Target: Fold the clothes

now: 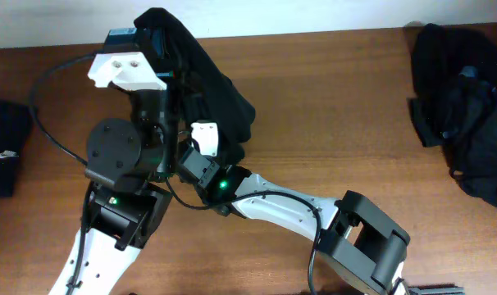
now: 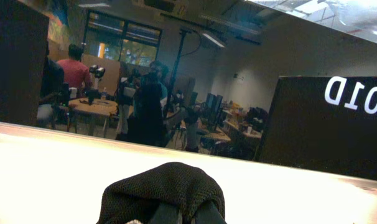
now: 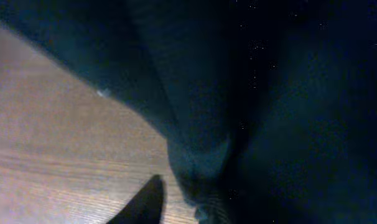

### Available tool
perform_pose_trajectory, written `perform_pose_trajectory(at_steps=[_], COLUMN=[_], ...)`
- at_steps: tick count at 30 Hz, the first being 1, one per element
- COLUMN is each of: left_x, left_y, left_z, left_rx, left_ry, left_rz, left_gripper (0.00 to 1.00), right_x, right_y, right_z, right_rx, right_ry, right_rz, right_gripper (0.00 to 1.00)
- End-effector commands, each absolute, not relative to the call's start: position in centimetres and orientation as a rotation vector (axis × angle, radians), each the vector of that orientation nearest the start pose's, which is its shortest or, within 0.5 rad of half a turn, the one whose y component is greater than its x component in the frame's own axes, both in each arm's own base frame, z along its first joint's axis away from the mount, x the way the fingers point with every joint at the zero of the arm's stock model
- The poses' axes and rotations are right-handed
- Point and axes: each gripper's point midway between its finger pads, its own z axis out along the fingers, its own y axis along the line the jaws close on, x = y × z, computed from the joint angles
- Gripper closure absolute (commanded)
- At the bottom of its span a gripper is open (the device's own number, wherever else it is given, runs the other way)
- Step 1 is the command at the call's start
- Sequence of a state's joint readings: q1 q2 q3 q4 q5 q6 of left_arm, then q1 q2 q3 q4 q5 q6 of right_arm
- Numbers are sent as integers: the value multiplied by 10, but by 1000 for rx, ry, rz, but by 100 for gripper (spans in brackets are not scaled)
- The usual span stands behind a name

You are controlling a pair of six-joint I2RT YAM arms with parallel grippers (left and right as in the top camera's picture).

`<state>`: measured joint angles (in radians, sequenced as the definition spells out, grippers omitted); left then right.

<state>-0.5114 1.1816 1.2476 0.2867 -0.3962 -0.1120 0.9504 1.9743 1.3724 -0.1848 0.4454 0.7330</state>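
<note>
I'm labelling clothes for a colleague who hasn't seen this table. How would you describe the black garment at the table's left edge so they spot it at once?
On the brown wooden table, go to the left edge. There lies a flat black fabric garment; unlike the bunched black garment hanging mid-table and the rumpled black heap at right, it bears a small white logo.

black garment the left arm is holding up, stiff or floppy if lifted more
Likely floppy: the black garment hangs in loose folds from one pinched bunch. Probably light for its size, since that small pinch carries it. Unlikely to roll; any trailing part should drag on the table.
</note>
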Motion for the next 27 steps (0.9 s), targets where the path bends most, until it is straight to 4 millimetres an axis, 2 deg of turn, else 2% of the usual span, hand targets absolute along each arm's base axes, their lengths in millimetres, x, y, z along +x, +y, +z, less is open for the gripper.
perform_pose_trajectory(at_steps=[1, 4, 5, 6, 7, 13, 14, 15, 16, 20, 22, 25, 27], left_x=[344, 344, 344, 344, 344, 344, 344, 344, 344, 344, 344, 344, 345], left_y=[-120, -120, -120, -120, -120, -120, -120, -120, -120, -120, -120, -120, -120], left_z=[544, 544, 544, 544, 544, 544, 544, 544, 544, 544, 544, 543, 543], left_rx=[-103, -103, -103, -103, -103, -104, -103, -104, -103, -103, -103, -102, -101], left_ry=[1174, 1174, 1174, 1174, 1174, 1174, 1174, 1174, 1175, 1175, 1175, 1178, 1181], left_rz=[-317, -317, -317, -317, -317, -317, -317, -317, -317, -317, -317, -316, -315], left_gripper=[100, 100, 100, 99, 100, 99, 100, 99, 100, 99, 99, 99, 99], right_x=[369, 369, 369, 369, 369, 369, 369, 369, 369, 370, 372, 375, 378], right_y=[375, 375, 376, 375, 375, 375, 375, 375, 375, 376, 377, 377, 376], right_z=[101, 101, 101, 101, 101, 101, 101, 101, 101, 102, 103, 102, 101], right_rx=[-15, -15, -15, -15, -15, -15, -15, -15, -15, -12, -5, 2, 9], right_ry=[2274, 2274, 2274, 2274, 2274, 2275, 2275, 2275, 2275, 2270, 2262, 2255, 2253], right_rz=[316, 316, 316, 316, 315, 314, 314, 315, 315, 320, 330, 335, 335], right_gripper=[78, 82, 85, 94, 96, 96, 90, 72, 60, 47, 46, 36, 34])
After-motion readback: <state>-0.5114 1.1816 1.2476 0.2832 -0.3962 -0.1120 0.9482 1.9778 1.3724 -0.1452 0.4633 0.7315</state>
